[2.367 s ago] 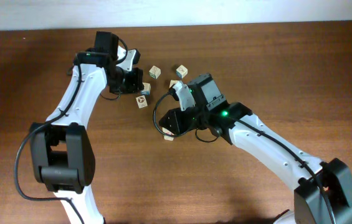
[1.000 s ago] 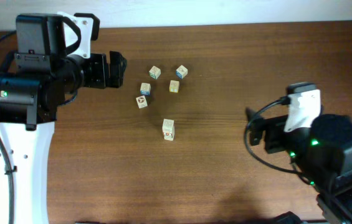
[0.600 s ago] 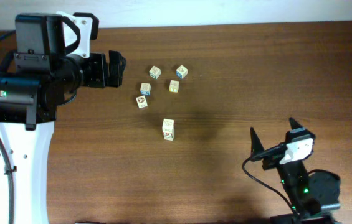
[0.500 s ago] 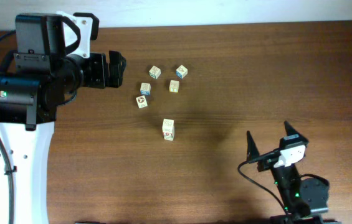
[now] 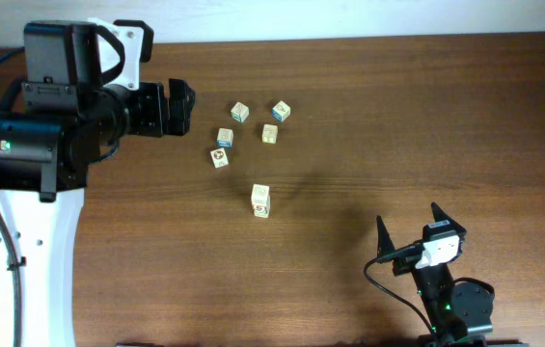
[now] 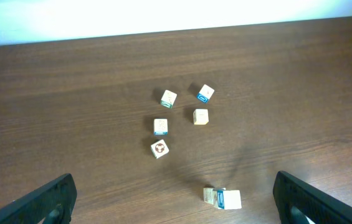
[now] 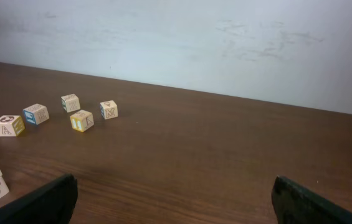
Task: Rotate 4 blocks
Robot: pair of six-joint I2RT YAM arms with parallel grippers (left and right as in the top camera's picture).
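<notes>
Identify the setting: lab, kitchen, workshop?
Probably a robotics lab bench. A left arm and a right arm stand at a wooden table against a plain white wall, with small alphabet blocks scattered on it.

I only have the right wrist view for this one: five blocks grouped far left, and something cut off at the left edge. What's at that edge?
Observer: A stack of blocks. They sit apart from the group, on the robot's side of it.
Reviewer: Where is the left arm?
Observer: The left fingers are off to the left of the group, touching no block.
Reviewer: Holding anything?
Observer: No. The left wrist view shows them spread wide with only table and blocks between them.
</notes>
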